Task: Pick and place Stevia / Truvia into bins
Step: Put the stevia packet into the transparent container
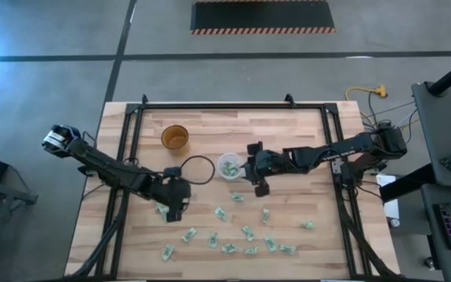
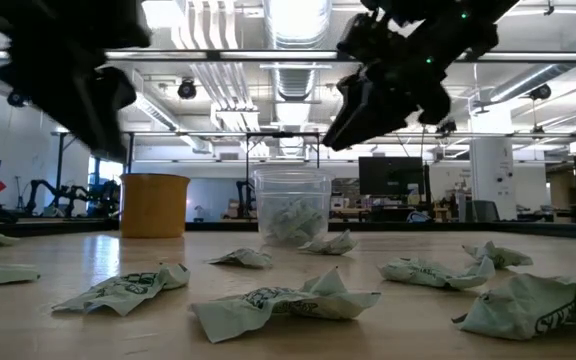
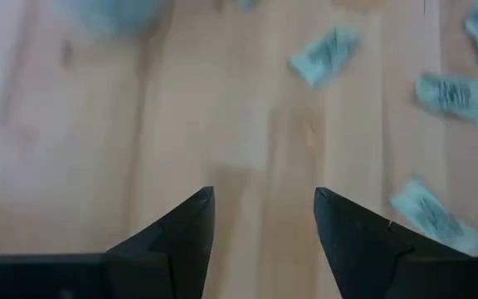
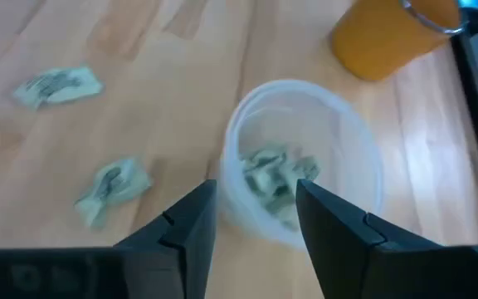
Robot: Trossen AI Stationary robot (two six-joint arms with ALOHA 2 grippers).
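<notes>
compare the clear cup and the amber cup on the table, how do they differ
The clear cup is translucent whitish, so its contents show through; the amber cup is orange-brown, with no contents visible. The clear cup holds several sachets; no sachets show in the amber cup. The clear cup sits near the table's middle, directly below the right pincer, whose fingers are apart; the amber cup stands farther toward the table's back edge, left of it. Both are small, round, upright and similar in size.

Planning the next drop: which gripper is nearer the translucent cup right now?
Right. The right gripper hangs open right beside the translucent cup, sachets already inside. The left gripper is open too, farther off, well above bare wood near the loose sachets.
</notes>
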